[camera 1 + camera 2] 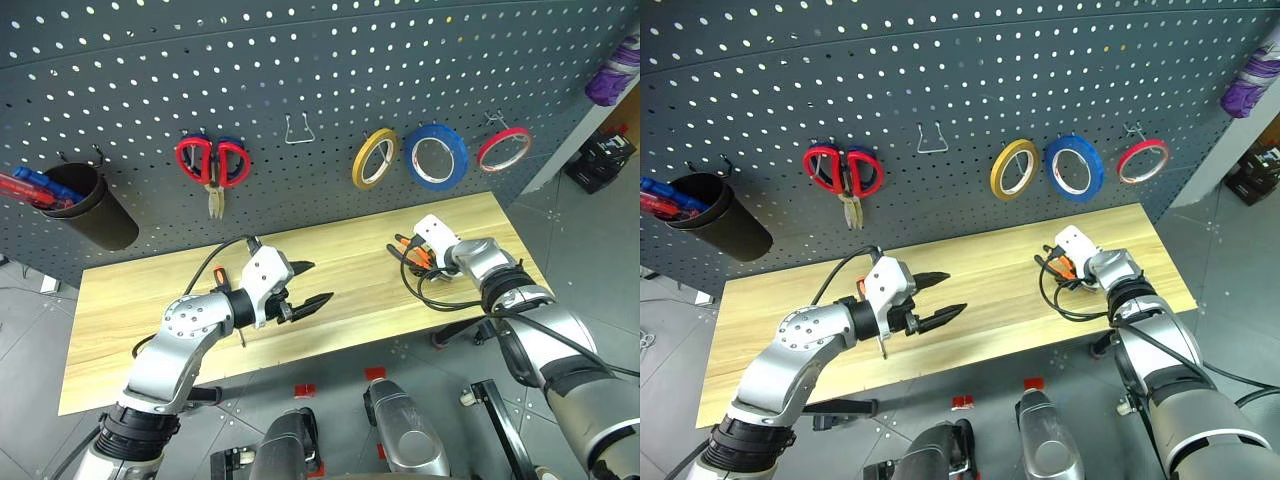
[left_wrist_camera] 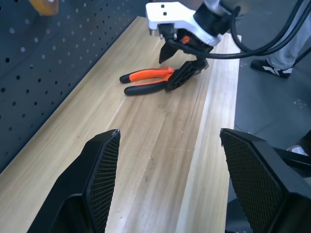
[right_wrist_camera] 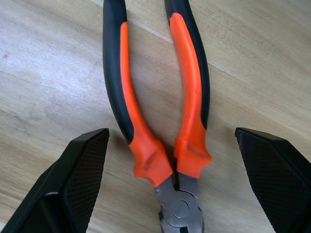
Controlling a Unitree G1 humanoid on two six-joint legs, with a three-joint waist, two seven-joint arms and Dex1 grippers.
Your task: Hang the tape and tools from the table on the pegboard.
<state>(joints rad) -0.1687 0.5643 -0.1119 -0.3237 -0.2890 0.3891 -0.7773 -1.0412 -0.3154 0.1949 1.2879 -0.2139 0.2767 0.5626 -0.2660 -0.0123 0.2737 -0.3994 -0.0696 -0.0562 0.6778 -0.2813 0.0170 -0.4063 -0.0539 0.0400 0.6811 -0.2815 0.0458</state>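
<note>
I had the right gripper [image 2: 177,65] lowered over the pliers [image 3: 155,111], its two fingers spread wide on either side of the orange-and-black handles and not touching them; the steel head lay just between the fingertips. The pliers lay flat near the right end of the table [image 1: 140,300], close to the pegboard [image 1: 300,60]. The left gripper [image 1: 305,288] hung above the middle of the table, fingers apart and holding nothing. On the pegboard the blue tape [image 1: 436,157] already hung from a hook, between the yellow roll [image 1: 374,158] and the red roll [image 1: 503,148]. The red-handled scissors [image 1: 211,165] hung further left.
</note>
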